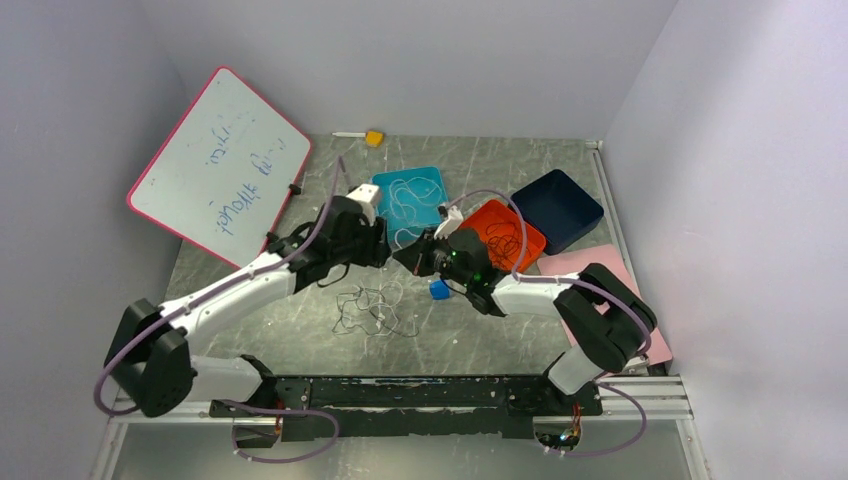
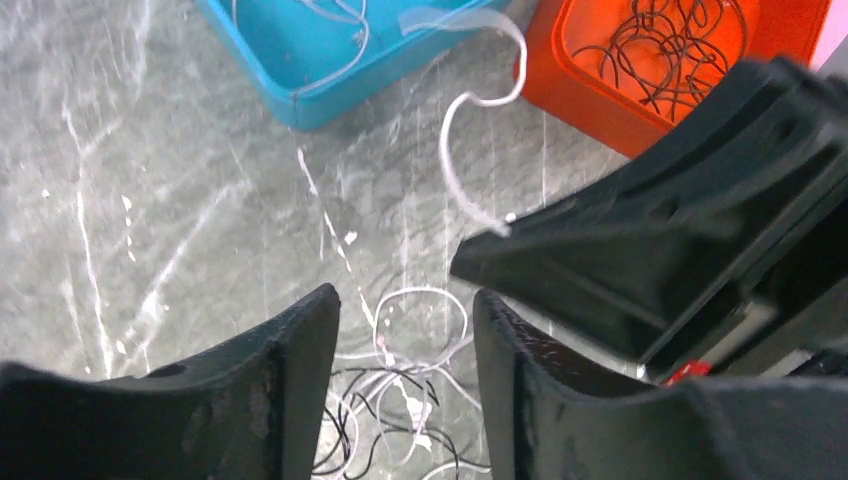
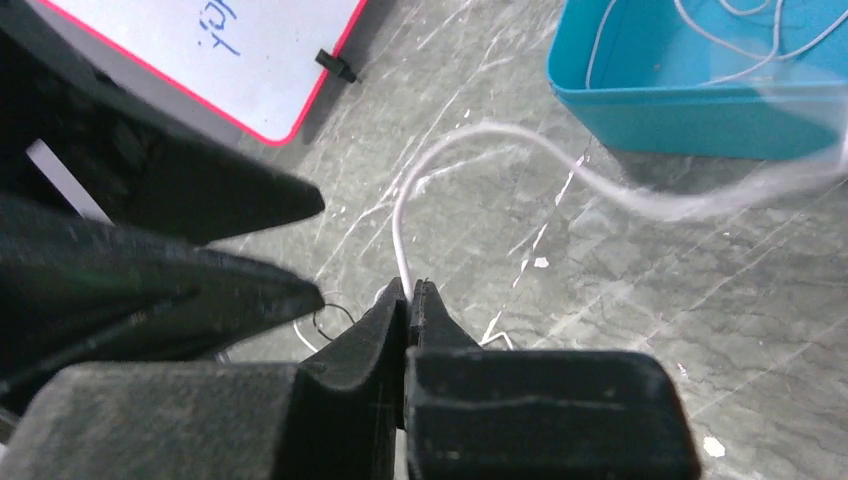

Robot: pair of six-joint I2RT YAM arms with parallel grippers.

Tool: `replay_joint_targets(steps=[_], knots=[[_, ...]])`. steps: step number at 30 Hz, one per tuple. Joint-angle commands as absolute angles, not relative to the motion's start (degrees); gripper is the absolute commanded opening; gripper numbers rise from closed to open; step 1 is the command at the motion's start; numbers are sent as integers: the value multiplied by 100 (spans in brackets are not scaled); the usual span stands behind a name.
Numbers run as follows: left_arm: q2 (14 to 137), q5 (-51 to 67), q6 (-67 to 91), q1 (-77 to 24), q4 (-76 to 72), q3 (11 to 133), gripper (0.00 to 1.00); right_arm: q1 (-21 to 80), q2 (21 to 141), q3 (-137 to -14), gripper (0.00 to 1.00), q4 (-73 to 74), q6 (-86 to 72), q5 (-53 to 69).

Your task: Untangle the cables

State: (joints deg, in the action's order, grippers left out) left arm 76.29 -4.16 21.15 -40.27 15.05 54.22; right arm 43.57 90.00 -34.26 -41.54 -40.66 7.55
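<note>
Pinching white cable (image 3: pixel 400 225), right claw (image 3: pixel 408 291), left claw (image 2: pixel 405 305) parted

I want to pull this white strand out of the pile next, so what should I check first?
1. Right gripper shut on the white cable: ok, pinched at the fingertips.
2. Left gripper open and empty: ok.
3. White cable free of the tangle on the table: cannot tell.
4. White cable clear of the blue tray: not ok, it runs across the tray's corner.
5. Room between the two grippers: not ok, they crowd each other.
</note>
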Motion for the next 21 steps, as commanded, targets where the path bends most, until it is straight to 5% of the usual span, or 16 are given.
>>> replay_joint_targets(steps=[1,11,21], knots=[[6934,161,2546,-3942,548,4561,59,4368,8745,-3726,0,-3530,-4157,328],[6410,998,2308,-3942,-894,3090,52,4352,8862,-4242,0,-2813,-4420,387],[7224,312,2162,-3945,-1227,3048,54,4340,8767,-4520,0,-2577,-4626,671]])
